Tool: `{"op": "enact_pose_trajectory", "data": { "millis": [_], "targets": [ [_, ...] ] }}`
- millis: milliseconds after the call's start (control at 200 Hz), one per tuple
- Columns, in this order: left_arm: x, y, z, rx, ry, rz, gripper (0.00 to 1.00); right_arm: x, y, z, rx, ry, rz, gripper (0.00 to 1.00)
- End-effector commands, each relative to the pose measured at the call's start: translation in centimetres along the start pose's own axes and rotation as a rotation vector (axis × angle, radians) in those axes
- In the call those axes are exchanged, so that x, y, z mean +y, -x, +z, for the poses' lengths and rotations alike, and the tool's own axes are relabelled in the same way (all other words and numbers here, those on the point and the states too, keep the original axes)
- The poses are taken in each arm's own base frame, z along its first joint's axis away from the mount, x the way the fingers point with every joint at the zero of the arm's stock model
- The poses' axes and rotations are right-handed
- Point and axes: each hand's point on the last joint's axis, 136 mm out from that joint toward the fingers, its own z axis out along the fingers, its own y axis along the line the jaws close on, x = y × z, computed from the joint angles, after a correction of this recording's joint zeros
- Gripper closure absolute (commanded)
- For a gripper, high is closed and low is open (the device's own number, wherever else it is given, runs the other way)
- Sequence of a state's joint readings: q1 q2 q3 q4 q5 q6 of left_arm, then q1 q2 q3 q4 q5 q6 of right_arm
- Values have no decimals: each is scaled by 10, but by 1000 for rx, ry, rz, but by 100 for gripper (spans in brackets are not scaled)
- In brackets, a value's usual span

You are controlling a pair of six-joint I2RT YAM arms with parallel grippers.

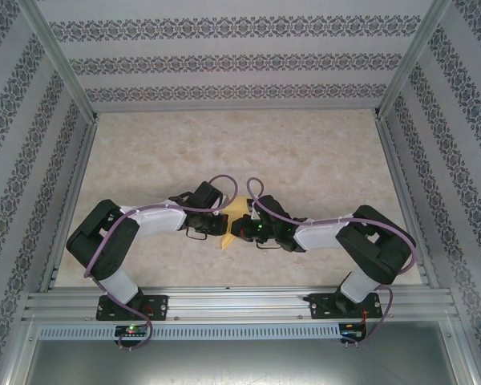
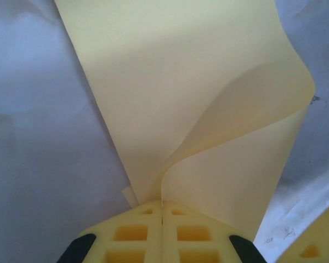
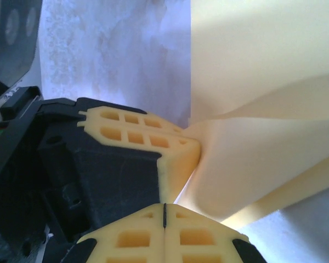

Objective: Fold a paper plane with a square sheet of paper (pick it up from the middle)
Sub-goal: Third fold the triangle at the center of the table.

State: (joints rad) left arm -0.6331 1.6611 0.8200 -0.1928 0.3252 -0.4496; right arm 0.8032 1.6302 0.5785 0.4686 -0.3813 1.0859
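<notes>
Marbled beige table [image 1: 305,152] and striped wallpaper frame your workspace. Your left gripper [image 2: 162,211] has its jaws clenched on the square sheet of paper [image 2: 170,82], which rises straight out from between the tips. Your right gripper [image 3: 164,211] is also closed tight, and the sheet's edge runs down to its tips, so it looks pinched there too, just beside the left fingers [image 3: 153,137].

From those pinches the sheet lifts and curls over itself in a soft bend. It sits at the middle of the table, near the front edge, between your two wrists.

By my judgement you are early on: the sheet is picked up, but I see no pressed crease, nose or wings, so nearly all the folding is left.

Count: one sheet, two grippers, two arms.
</notes>
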Motion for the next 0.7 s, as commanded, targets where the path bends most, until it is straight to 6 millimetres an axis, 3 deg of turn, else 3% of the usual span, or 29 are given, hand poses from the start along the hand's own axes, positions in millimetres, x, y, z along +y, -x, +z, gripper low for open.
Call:
{"op": "enact_pose_trajectory", "data": {
  "millis": [0, 195, 435, 570, 694],
  "targets": [
    [9, -14, 9, 51, 34, -6, 99, -5, -3, 12, 28, -11, -5, 97],
    [9, -14, 8, 51, 36, -6, 99, -31, -15, 13, 57, -75, 18, 96],
    [12, -15, 10, 60, 54, -12, 99, -42, -21, 15, 75, -106, 27, 95],
    [12, -14, 11, 60, 53, -11, 99, -25, -15, 10, 64, -59, -4, 94],
    [11, -14, 10, 60, 50, -10, 99, -9, 2, -5, 11, -31, -41, 94]
  ]
}}
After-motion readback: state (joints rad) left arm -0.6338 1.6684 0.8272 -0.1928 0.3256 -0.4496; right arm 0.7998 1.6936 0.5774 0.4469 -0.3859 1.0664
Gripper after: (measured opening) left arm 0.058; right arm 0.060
